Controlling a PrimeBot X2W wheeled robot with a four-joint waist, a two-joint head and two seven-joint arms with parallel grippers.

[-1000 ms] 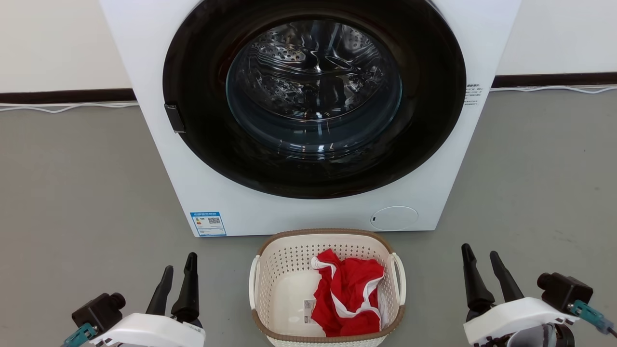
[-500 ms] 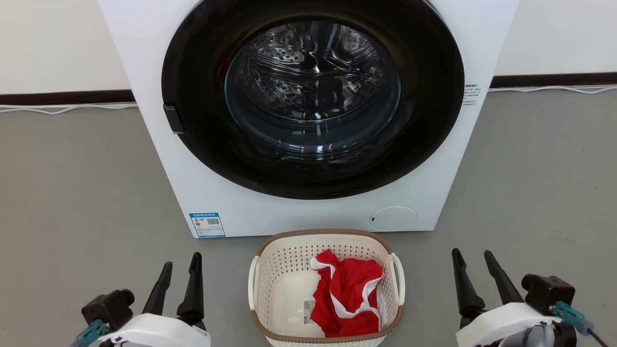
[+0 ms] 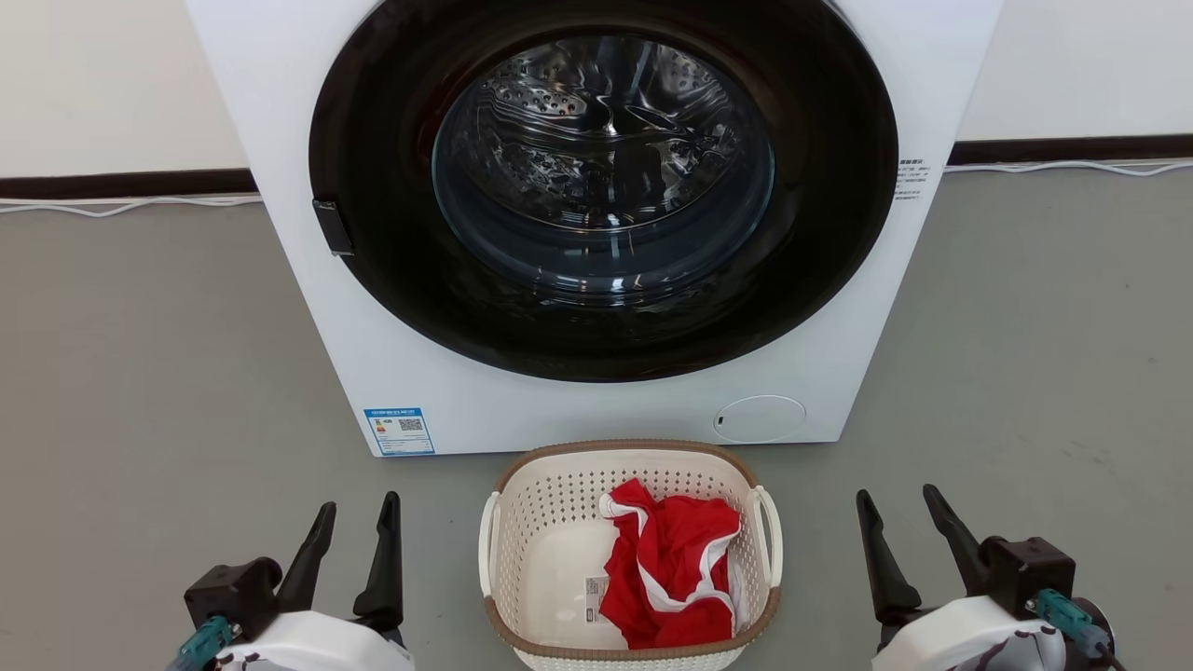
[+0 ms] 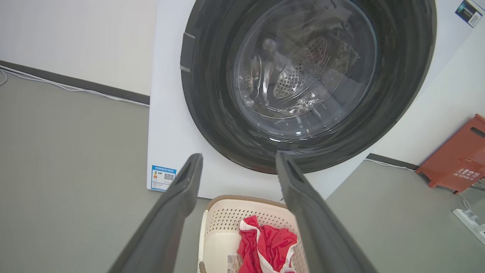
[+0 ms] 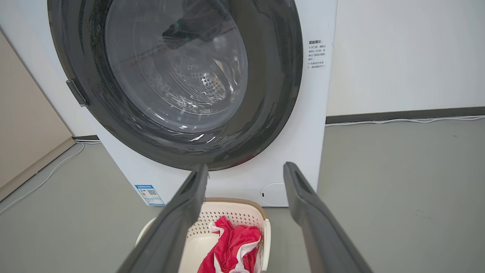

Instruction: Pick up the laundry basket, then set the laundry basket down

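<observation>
Laundry basket [image 3: 541, 513] is seen on the floor [image 3: 140, 373], just in front of the washer [image 3: 419, 373], with a red garment [image 3: 671, 559] inside; not yet gripped. Left end effector [image 3: 360, 503] and right end effector [image 3: 896, 491] are spread wide and empty, and have been drawn slightly inward toward the basket's sides over the last second. Approach is judged begun.

Left gripper [image 4: 238, 156], two dark fingers rising from the lower edge, spread apart with nothing between them. Beyond the fingertips, a white front-loading washer [image 4: 166, 125] with its round dark-rimmed glass door [image 4: 303, 64] and a blue label [image 4: 163, 177] at its lower corner. Just in front of it on the grey floor [image 4: 68, 170], the cream perforated laundry basket [image 4: 231, 212], partly overlapped by one finger, holding a red garment with white trim [image 4: 265, 242]. Far side: white cable [image 4: 75, 89] along the baseboard; orange-red panel [image 4: 458, 159]; white power strip [image 4: 470, 222]
</observation>
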